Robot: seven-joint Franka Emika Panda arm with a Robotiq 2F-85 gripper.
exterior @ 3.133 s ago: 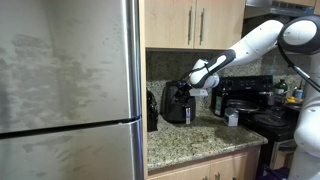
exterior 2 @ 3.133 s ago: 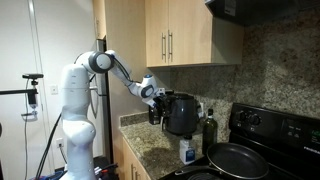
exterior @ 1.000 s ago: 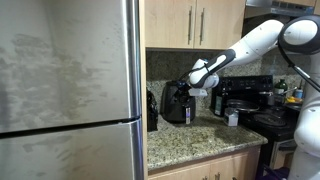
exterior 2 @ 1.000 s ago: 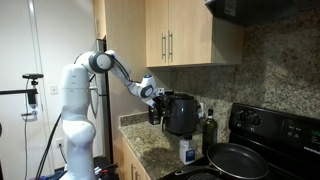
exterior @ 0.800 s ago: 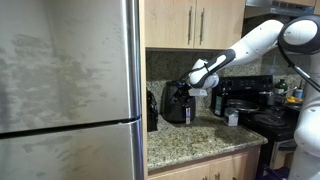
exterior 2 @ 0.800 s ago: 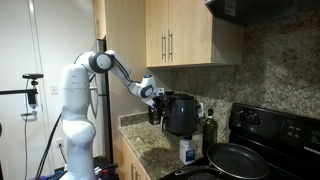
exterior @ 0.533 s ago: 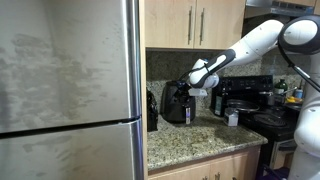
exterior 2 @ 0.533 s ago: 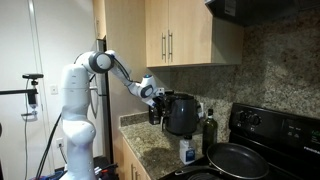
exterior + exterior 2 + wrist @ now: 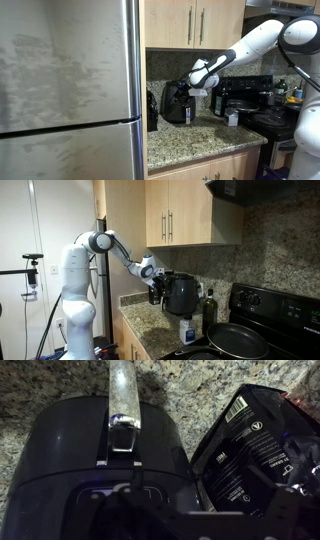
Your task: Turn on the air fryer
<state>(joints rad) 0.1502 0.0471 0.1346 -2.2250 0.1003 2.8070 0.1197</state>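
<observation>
It looks like a home kitchen. Wooden cabinets [image 9: 195, 22] hang above a granite countertop [image 9: 195, 142], flanked by a steel refrigerator [image 9: 70, 90] and a black stove [image 9: 272, 310].

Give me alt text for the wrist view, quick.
Looking down on the black air fryer on a granite counter, its silver drawer handle pointing toward the frame's top. A black labelled bag sits at right; the gripper is a dark blur below.

Speckled granite countertop [image 9: 200, 142], bearing black air fryer [image 9: 178, 104] at 11 o'clock, dark curved object [image 9: 152, 110] at 9, black labelled bag [image 9: 232, 118] at 2.
</observation>
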